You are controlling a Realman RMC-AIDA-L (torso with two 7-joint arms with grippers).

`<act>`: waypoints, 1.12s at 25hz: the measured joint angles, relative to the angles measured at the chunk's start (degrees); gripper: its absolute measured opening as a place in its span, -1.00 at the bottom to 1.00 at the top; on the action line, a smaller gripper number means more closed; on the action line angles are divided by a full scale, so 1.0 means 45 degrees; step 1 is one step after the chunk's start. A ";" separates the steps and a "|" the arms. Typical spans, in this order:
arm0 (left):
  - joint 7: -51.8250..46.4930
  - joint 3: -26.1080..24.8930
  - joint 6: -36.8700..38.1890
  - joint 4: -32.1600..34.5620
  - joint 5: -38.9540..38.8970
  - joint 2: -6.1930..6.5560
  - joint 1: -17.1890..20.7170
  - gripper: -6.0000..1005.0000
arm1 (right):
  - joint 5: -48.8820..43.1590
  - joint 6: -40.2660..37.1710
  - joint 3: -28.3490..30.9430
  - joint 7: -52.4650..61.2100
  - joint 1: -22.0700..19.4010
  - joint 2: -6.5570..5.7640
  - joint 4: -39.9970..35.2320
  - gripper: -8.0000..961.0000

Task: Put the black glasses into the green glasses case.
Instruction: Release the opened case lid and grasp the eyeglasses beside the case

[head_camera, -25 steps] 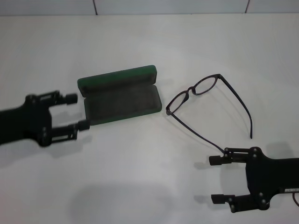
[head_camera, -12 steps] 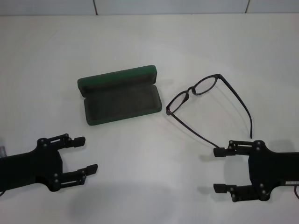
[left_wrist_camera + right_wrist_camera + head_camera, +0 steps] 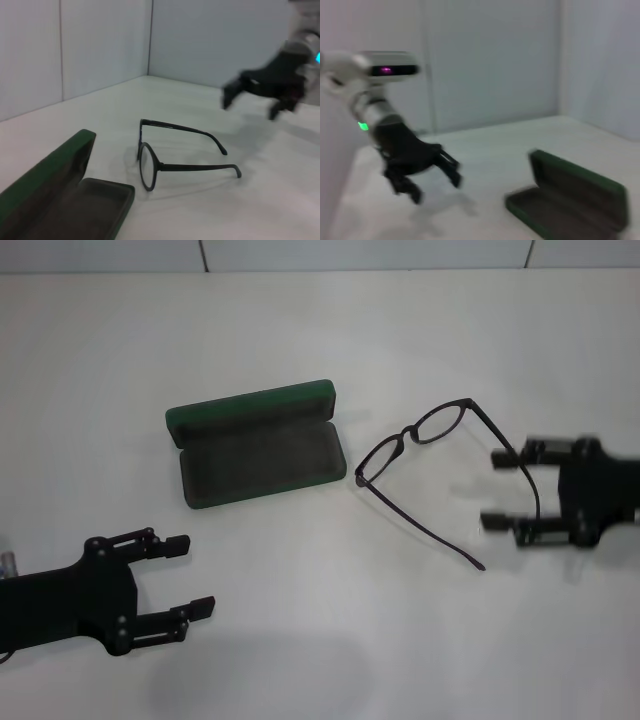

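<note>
Black glasses (image 3: 440, 465) lie unfolded on the worktop (image 3: 300, 320) beside the open green glasses case (image 3: 258, 444), as the right end effector (image 3: 503, 492), open and empty, has just swung up to one temple, while the left end effector (image 3: 190, 575) waits open nearby.

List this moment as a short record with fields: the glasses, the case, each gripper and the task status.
black glasses: unfolded on the table, beside the case on the robot's right, not touching it
green glasses case: open, lid up, nothing inside
left gripper: jaws open, near the robot, apart from the case
right gripper: jaws open, at the far temple arm of the glasses, holding nothing
task status: glasses not yet picked up
</note>
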 joint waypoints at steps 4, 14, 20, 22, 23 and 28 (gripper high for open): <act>0.0007 0.0053 0.0042 -0.0006 0.0037 -0.0007 0.0021 0.51 | -0.1393 0.0270 0.0068 0.2278 0.1188 -0.0459 -0.1044 0.41; 0.0063 0.0132 0.0180 -0.0519 0.0088 -0.0020 -0.0388 0.51 | -0.5888 0.0125 0.0006 0.3831 0.4891 -0.0828 -0.1574 0.40; 0.0116 0.0133 0.0191 -0.0772 0.0197 -0.0057 -0.0606 0.51 | -0.7801 0.0222 -0.0434 0.3561 0.6931 -0.0729 -0.1490 0.40; 0.0159 0.0139 0.0178 -0.1009 0.0205 -0.0059 -0.0791 0.51 | -0.8077 0.0296 -0.0634 0.3348 0.7359 -0.0705 -0.1356 0.39; 0.0192 0.0142 0.0167 -0.1086 0.0208 -0.0053 -0.0855 0.51 | -0.8189 0.0364 -0.0730 0.3226 0.7546 -0.0683 -0.1230 0.39; 0.0379 0.0152 0.0097 -0.1174 0.0216 -0.0054 -0.1027 0.51 | -0.9272 0.1395 -0.1003 0.2243 0.8677 -0.0126 0.0039 0.39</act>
